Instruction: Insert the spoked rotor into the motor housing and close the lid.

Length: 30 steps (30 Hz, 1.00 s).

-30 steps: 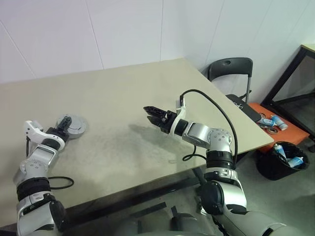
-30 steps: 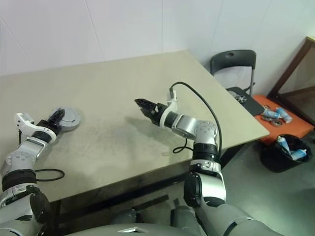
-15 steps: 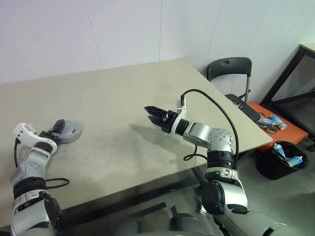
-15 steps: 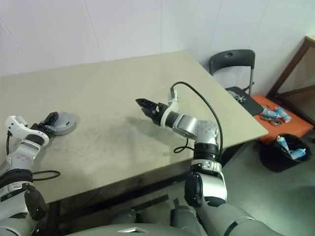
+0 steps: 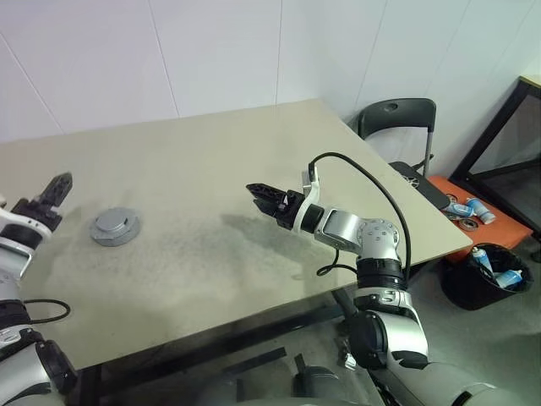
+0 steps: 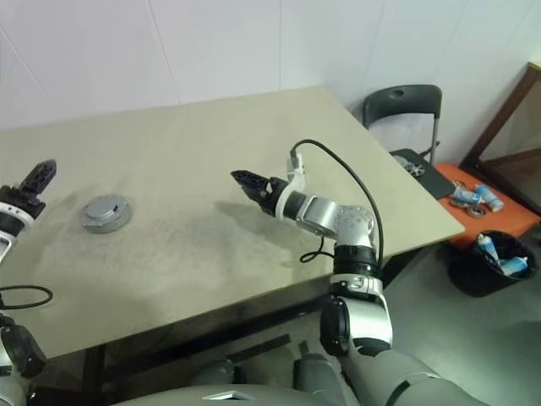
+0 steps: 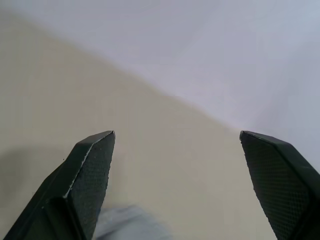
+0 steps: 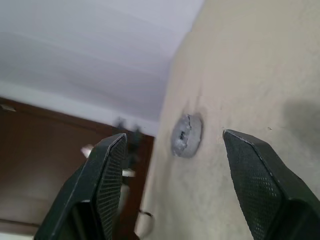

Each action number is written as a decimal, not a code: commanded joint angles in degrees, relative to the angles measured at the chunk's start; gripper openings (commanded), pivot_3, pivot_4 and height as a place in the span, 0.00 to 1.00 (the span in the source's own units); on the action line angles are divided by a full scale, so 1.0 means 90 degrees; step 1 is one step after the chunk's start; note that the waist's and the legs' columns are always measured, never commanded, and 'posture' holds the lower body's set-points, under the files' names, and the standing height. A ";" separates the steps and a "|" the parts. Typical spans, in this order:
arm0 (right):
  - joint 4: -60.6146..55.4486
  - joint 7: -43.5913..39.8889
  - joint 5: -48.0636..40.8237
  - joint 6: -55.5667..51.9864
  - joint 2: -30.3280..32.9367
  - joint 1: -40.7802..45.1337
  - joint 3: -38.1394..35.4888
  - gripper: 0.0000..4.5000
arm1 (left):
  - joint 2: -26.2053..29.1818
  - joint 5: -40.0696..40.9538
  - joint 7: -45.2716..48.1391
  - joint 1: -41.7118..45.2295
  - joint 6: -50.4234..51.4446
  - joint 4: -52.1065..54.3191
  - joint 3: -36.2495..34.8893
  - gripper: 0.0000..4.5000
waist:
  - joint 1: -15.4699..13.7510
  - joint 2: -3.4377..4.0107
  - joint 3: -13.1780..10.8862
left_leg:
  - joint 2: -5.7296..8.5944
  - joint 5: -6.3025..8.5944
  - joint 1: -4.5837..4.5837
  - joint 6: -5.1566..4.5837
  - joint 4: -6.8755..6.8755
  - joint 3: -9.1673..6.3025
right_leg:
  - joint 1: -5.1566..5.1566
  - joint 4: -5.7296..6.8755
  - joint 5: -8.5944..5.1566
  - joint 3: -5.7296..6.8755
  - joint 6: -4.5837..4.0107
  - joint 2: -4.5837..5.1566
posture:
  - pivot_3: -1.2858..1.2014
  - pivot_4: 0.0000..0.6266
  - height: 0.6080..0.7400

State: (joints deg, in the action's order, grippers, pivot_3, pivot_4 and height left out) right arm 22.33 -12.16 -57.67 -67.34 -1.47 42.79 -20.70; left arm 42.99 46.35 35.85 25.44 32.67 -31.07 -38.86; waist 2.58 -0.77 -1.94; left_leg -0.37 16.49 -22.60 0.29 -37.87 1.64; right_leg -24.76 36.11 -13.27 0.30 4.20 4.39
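My left end effector hangs above the left edge of the beige surface, fingers spread wide and gripping nothing; from its wrist view the two black pads stand far apart with bare surface and white wall between them. The lid, a flat dull grey disc, sits on top of a short round body I take for the motor housing, resting on the surface just to the right of and below my left end effector, apart from it. I cannot tell from here whether the spoked rotor is inside; the lid covers whatever is under it. My right end effector hovers over the middle of the surface, pointing toward the left, fingers parted and empty, well apart from the lid. In its wrist view the grey stack shows small between the two fingers, far ahead of them along the surface. A black cable loops from the right wrist back over the forearm. Off to the right of my right arm, past the surface's corner, stands a dark chair, then an orange stool with small items on it, and a black bin on the floor beside it.
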 commanded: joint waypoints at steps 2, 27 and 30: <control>-0.0845 -0.0764 0.0471 0.0155 0.0682 0.0068 0.0734 0.72 | -0.0288 0.0609 0.0404 -0.0163 0.0967 0.2077 0.0687 0.94 | -0.0005 0.0003 -0.0001 | 0.0015 0.0001 -0.0002 -0.0001 0.0000 0.0004 | 0.0001 0.0000 0.0000 0.0000 0.0000 0.0017 | 0.52 0.00 1.00; -0.2322 -0.2286 0.1970 0.1087 0.1846 -0.0702 0.2335 0.72 | -0.0086 -0.0579 0.1843 -0.0640 0.0928 0.3696 0.2944 0.94 | -0.0014 0.0019 -0.0010 | 0.0037 -0.0009 0.0026 -0.0036 -0.0030 -0.0002 | 0.0037 0.0003 -0.0003 -0.0001 0.0016 -0.0036 | 0.52 0.00 1.00; -0.2198 -0.2368 0.2066 0.1200 0.1859 -0.0657 0.2337 0.72 | -0.0105 -0.0573 0.1706 -0.0773 0.0942 0.3819 0.2838 0.94 | -0.0014 0.0019 -0.0010 | 0.0035 -0.0009 0.0027 -0.0036 -0.0030 -0.0002 | 0.0037 0.0002 -0.0001 -0.0002 0.0022 -0.0051 | 0.52 0.00 1.00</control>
State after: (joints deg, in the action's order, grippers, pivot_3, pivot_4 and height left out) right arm 3.55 -32.52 -39.46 -58.25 14.82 35.85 0.82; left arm 41.30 41.21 51.98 18.49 41.30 1.75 -11.04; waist 2.45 -0.60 -2.03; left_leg -0.09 16.41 -22.37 -0.03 -38.14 1.62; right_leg -24.43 36.13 -13.26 0.27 4.43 3.89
